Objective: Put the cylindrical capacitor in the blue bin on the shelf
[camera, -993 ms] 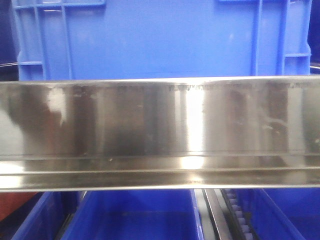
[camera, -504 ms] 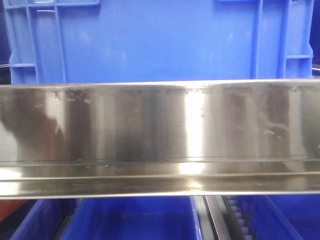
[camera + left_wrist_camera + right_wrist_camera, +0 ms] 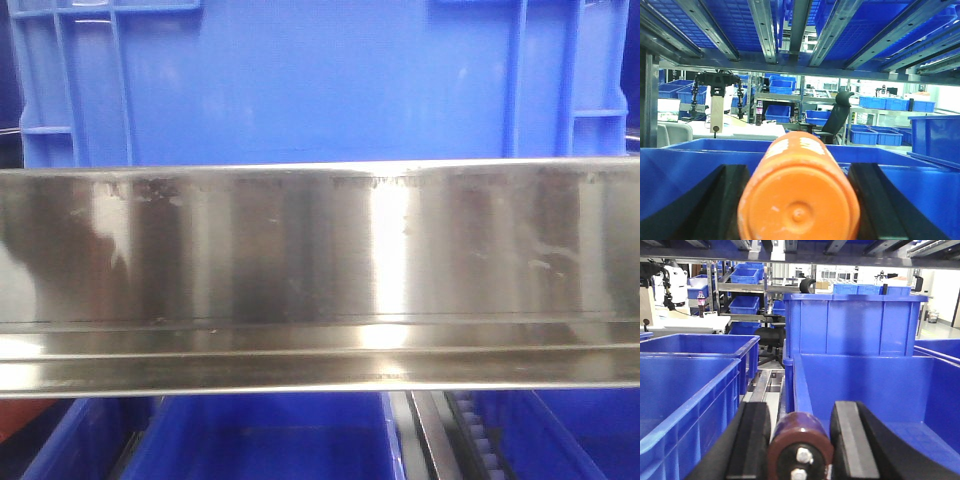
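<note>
Maroon, screw-topped cylindrical capacitor (image 3: 800,450)

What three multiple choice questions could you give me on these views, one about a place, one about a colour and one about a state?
1. In the front view, where does the ribbed blue bin stand?
A. Just above the shelf's steel lip
B. On a wooden floor
C. On a red chair

2. What colour is the cylinder in the left claw?
A. Green
B. Orange
C. White

3. What state is the right claw in?
A. Wide open, empty
B. Shut on nothing
C. Shut on the capacitor

Answers:
1 A: its blue wall rises right behind the lip's top edge.
2 B: its end cap fills the left wrist view in orange.
3 C: the brown cylinder with two screw terminals sits between both black fingers.
</note>
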